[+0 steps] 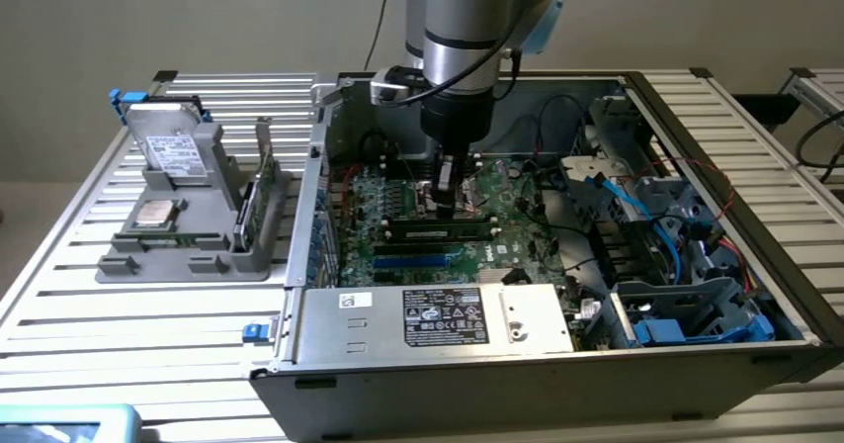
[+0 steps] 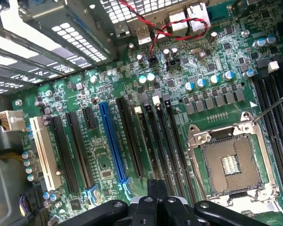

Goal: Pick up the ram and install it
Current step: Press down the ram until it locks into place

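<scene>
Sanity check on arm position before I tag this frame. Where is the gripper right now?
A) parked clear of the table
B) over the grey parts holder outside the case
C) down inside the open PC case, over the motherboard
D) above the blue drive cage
C: in the exterior view the gripper reaches down into the open PC case, just above the motherboard, away from the grey parts holder.

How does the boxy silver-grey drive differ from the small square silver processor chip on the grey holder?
The boxy silver-grey drive is far larger than the small square silver processor chip. The drive leans propped up at the holder's far end, while the chip lies flat in front of it. The drive has a printed label. Both sit on the grey plastic holder, outside the computer case.
</scene>
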Controlling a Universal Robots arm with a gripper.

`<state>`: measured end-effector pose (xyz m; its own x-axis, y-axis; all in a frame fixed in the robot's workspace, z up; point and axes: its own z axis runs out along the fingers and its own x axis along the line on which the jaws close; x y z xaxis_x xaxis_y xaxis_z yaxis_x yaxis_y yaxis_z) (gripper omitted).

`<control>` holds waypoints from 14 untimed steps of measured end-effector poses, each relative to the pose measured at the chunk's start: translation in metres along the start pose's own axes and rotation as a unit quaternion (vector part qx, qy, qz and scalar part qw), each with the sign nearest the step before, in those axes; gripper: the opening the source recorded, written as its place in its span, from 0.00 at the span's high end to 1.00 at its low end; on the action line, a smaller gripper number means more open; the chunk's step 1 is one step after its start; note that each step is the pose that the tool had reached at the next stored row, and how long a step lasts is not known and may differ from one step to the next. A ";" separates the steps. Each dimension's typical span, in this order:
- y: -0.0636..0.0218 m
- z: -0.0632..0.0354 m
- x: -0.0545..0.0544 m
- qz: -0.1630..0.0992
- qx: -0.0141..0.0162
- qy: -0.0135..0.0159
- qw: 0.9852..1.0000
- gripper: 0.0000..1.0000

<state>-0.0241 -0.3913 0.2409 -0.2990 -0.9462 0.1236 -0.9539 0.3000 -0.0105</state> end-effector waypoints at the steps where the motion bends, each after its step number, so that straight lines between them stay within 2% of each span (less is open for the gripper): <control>1: 0.0000 0.0000 0.000 0.007 -0.001 0.000 1.000 0.89; 4: 0.0000 0.0001 0.000 0.028 -0.003 0.000 1.000 0.89; 6: 0.0000 0.0001 0.000 0.041 -0.003 0.000 0.999 0.89; 14: 0.0000 0.0001 0.000 0.084 0.008 -0.006 0.996 0.89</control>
<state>-0.0240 -0.3912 0.2407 -0.4551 -0.8839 0.1077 -0.8904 0.4529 -0.0454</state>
